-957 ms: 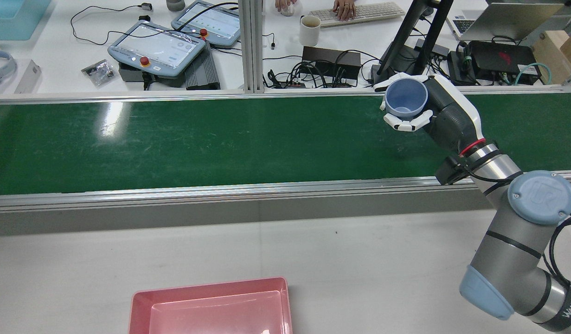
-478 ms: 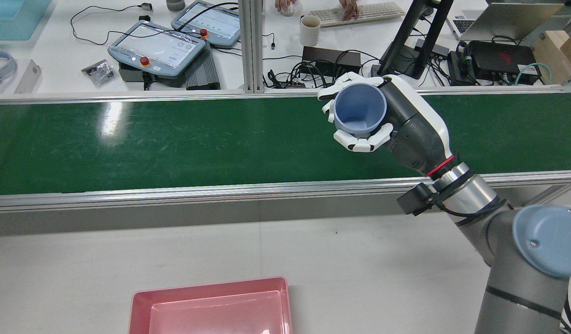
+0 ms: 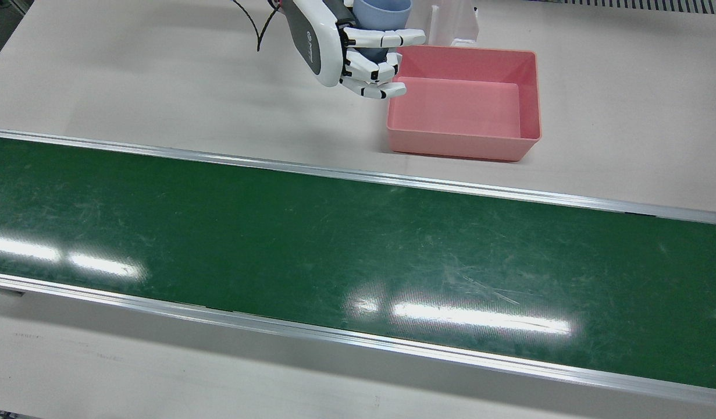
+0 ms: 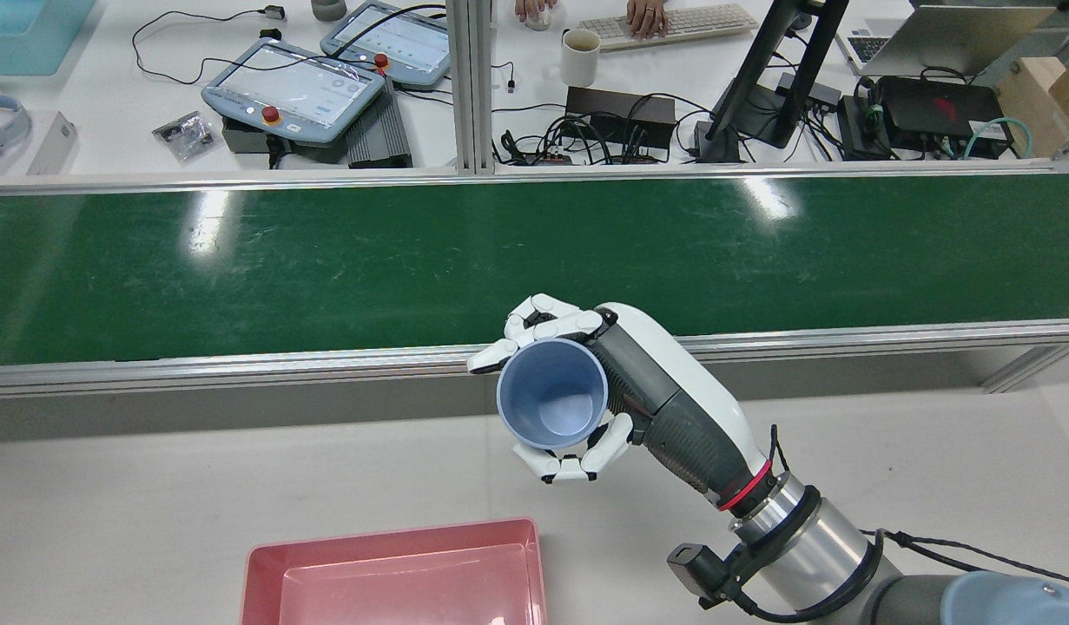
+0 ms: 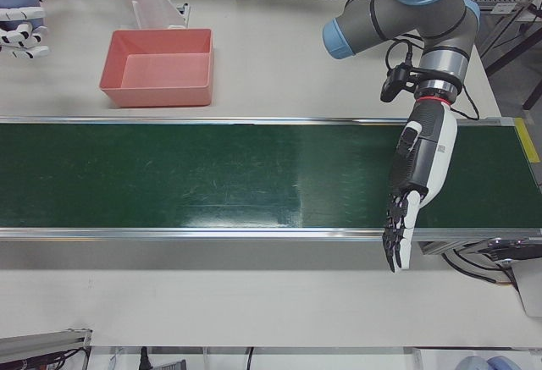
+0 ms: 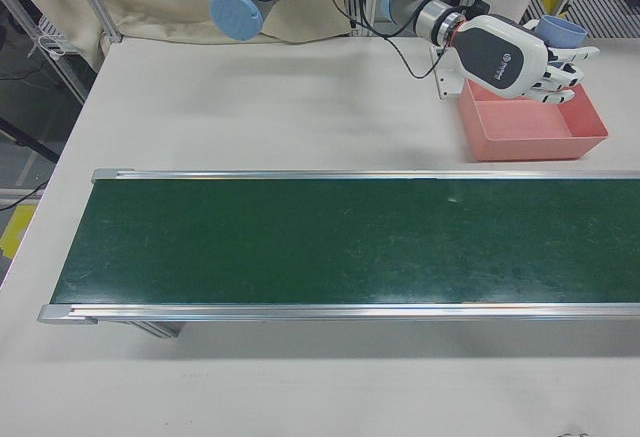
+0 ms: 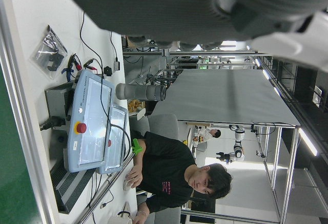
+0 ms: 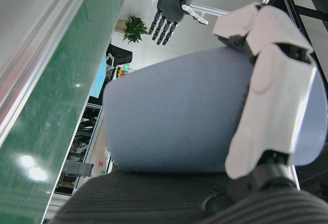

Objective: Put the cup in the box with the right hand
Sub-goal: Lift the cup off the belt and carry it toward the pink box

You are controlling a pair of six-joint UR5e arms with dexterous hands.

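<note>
Within the last second the right hand (image 4: pixel 586 391) has swung the blue cup (image 4: pixel 552 404) off the far edge of the green conveyor belt (image 4: pixel 326 260), back across it and over its near rail, so it now hangs above the pale table (image 4: pixel 152 486) on the robot's side. The fingers (image 3: pixel 374 38) are wrapped tightly around the cup's wall, mouth up and tilted a little. In the front view the cup sits just beside the corner of the pink box (image 3: pixel 526 99), apparently not yet over its floor; the box is empty. The transport leg looks nearly done: what probably remains is a short shift over the box, a descent and a release. The left hand (image 5: pixel 413 192) hangs with fingers extended and empty over the belt's other end, well apart.
</note>
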